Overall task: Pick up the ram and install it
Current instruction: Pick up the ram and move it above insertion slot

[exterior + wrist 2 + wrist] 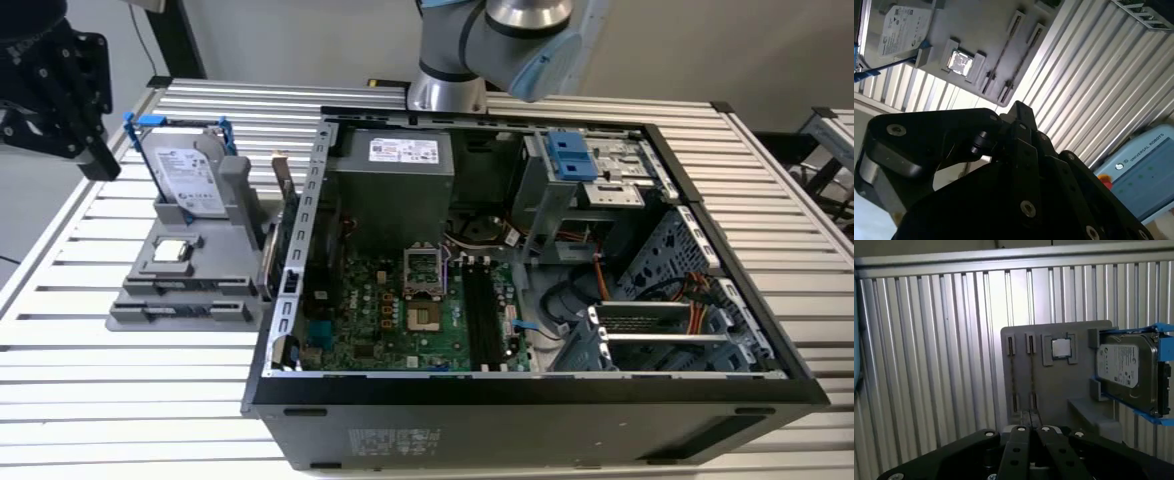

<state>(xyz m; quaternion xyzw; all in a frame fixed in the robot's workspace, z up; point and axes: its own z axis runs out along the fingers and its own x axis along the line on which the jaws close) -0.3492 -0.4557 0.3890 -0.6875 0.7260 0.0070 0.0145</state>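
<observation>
- The ram (1012, 372), a long, narrow, dark memory stick seen edge-on, is standing on its edge between small clips on the flat grey plastic holder (1064, 385); a second strip (1031, 372) of the same look is standing just beside it, parallel
- The holder is also carrying a square silver processor chip (1061, 347) and a silver hard drive (1129, 370) with a white label in a blue bracket; it is resting on the slatted aluminium table (134, 400), at the exterior view's left of the open black computer case (534, 388)
- The black two-fingered gripper (1029, 415) is hanging above the holder and apart from it; its fingers are drawn together with nothing between them
- Judging from this, the pick-up is only beginning; the ram is sitting untouched in its clips, and the long black memory slots (483, 315) on the green motherboard (387, 310) inside the case are looking vacant, as far as the exterior view is showing
- A grasp would be calling for the fingers parting, the wrist lining up along the stick's length, and a straight descent so the pads are closing on its flat faces; the neighbouring strip is leaving little room, so one finger would be having to slip cleanly between the two
</observation>
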